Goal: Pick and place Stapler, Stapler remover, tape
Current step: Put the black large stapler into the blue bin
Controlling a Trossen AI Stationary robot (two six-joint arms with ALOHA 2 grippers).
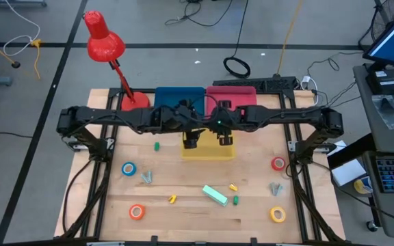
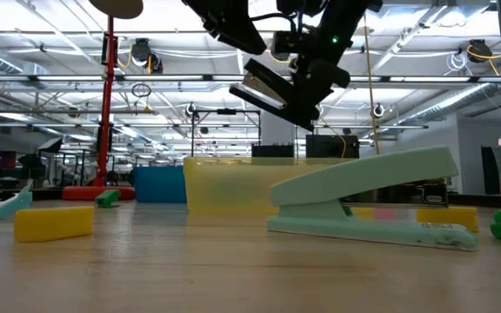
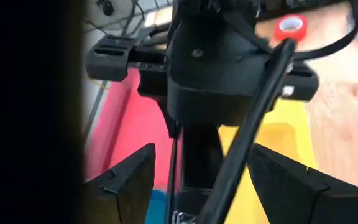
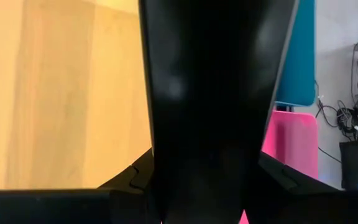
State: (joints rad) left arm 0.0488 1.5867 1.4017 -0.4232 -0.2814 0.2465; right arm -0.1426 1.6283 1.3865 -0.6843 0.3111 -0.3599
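Note:
A black stapler (image 2: 270,93) hangs in the air above the yellow bin (image 1: 208,152), with my right gripper (image 1: 224,140) shut on it. My left gripper (image 1: 191,142) is open close beside it; in its wrist view the left gripper (image 3: 207,186) has a finger on either side of the dark stapler end, apart from it. A mint stapler (image 1: 215,195) lies on the table near the front. Blue tape (image 1: 128,168), orange tape (image 1: 137,212), red tape (image 1: 278,163) and yellow tape (image 1: 278,214) lie flat. Grey staple removers (image 1: 147,178) (image 1: 276,188) lie on either side. My right gripper pinches the black stapler's body (image 4: 210,124) between its two fingers (image 4: 135,179), slanting down from above. In the low view the hold is toward the stapler's lower end (image 2: 307,113). The stapler is lifted clear, tilted, over the yellow bin.
A blue bin (image 1: 180,97) and a pink bin (image 1: 232,94) stand behind the yellow one. A red desk lamp (image 1: 108,48) stands at the far left. Small yellow pieces (image 1: 172,199) and green pieces (image 1: 237,200) are scattered over the wooden table (image 1: 183,225).

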